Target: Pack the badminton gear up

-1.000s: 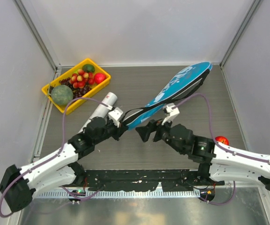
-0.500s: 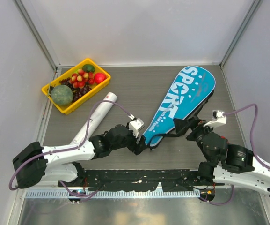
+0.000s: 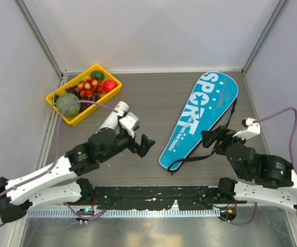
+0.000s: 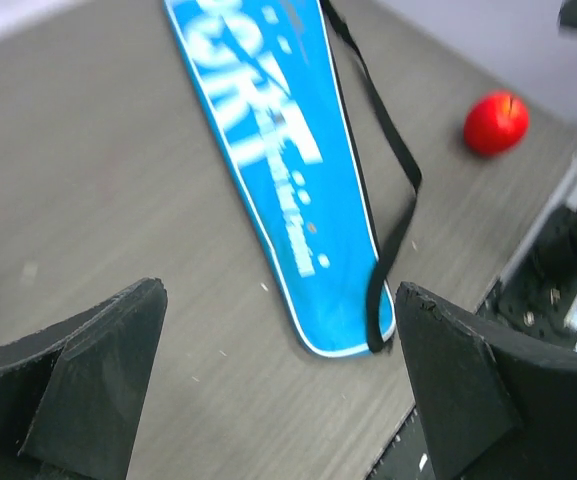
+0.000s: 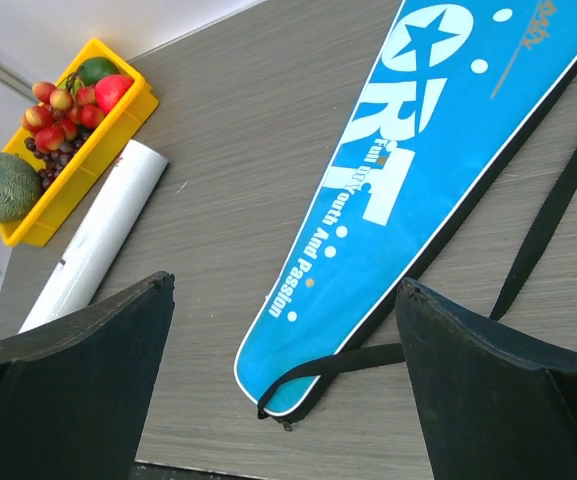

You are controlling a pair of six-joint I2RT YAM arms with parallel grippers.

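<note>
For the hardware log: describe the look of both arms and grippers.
The left arm and right arm have white shells with black joints. A purple cable loops to a white camera block at each wrist. Gripper fingers are matte black wedges.

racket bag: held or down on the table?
Down. The SPORT racket bag lies flat on the table, print up; the left end effector and right end effector are both open, gripping nothing.

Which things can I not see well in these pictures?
- White tube: top view, lower end hidden under the left arm.
- Racket bag: left wrist view, lettering blurred, wide end cut by top edge.
- Red apple: absent from top view, probably behind the right arm.
- Bag contents: no view shows inside.
</note>
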